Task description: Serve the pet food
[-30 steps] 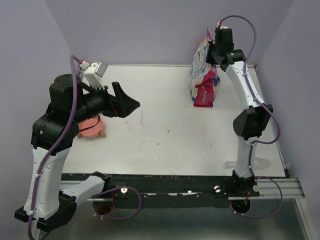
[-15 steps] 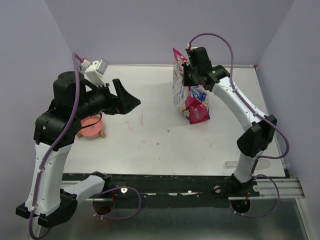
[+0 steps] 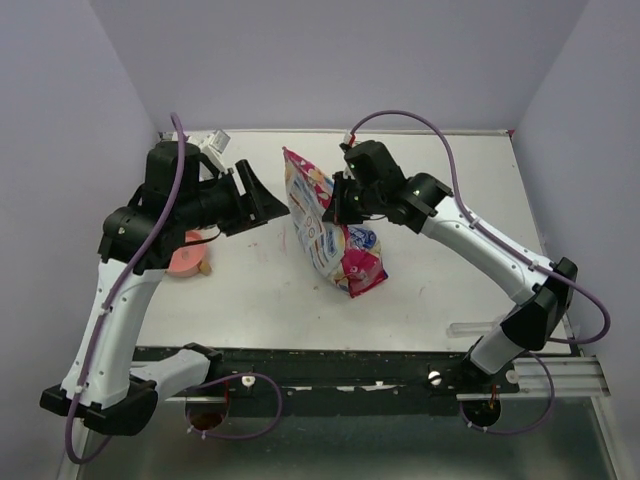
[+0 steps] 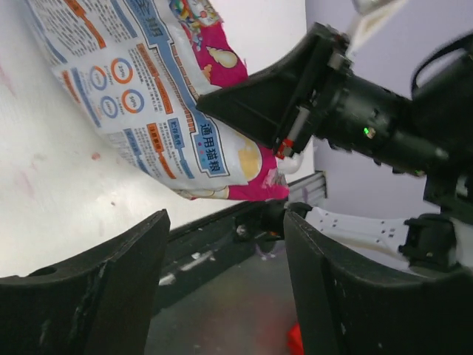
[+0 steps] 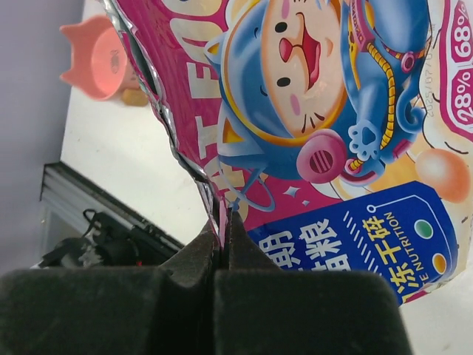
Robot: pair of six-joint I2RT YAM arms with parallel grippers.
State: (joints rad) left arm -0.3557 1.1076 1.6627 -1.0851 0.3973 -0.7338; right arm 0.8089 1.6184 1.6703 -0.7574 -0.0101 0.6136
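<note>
The glossy pink, white and blue pet food bag (image 3: 335,235) hangs tilted over the middle of the table; it also shows in the left wrist view (image 4: 155,96) and the right wrist view (image 5: 318,111). My right gripper (image 3: 338,202) is shut on the bag's edge, also seen in the right wrist view (image 5: 224,222). My left gripper (image 3: 262,195) is open and empty, just left of the bag's top; in its own view (image 4: 222,251) the jaws stand wide apart. A salmon-pink bowl (image 3: 186,254) sits at the left, also in the right wrist view (image 5: 100,55). No kibble shows.
A clear plastic scoop (image 3: 480,327) lies near the table's front right edge. The purple walls close in on the left, back and right. The black rail (image 3: 330,365) runs along the near edge.
My right gripper has carried the bag from the back right toward the table's middle, tilting it. My left gripper has dropped a little and turned.
</note>
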